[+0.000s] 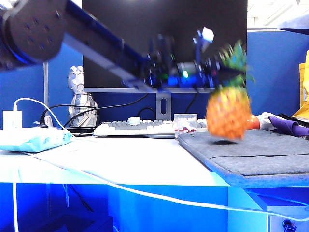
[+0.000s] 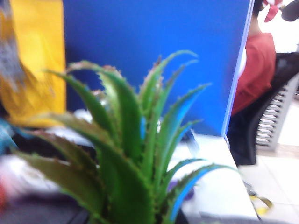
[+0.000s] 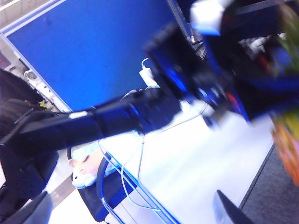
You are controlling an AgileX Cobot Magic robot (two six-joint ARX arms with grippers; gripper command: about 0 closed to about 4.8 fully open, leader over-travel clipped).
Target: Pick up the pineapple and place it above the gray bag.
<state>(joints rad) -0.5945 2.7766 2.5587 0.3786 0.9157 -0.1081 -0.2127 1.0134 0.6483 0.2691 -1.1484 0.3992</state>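
The pineapple (image 1: 228, 113), orange-yellow with a green crown, hangs in the air just above the far-left part of the gray bag (image 1: 270, 150) and casts a shadow on it. My left arm reaches across from the upper left, and my left gripper (image 1: 217, 67) is shut on the crown. The crown's leaves (image 2: 131, 154) fill the left wrist view and hide the jaws. In the right wrist view my right gripper (image 3: 135, 219) stands open over the white table, both dark fingertips (image 3: 229, 210) showing. The same view shows the left arm (image 3: 140, 112), the blurred pineapple (image 3: 287, 144) and the bag (image 3: 275, 196).
A keyboard (image 1: 135, 127), a white cup (image 1: 185, 122) and a monitor (image 1: 164, 38) stand behind. A purple cloth (image 1: 289, 126) and a small orange fruit (image 1: 252, 121) lie at the bag's far edge. A light blue packet (image 1: 34, 140) and white cable (image 1: 120, 188) are on the left.
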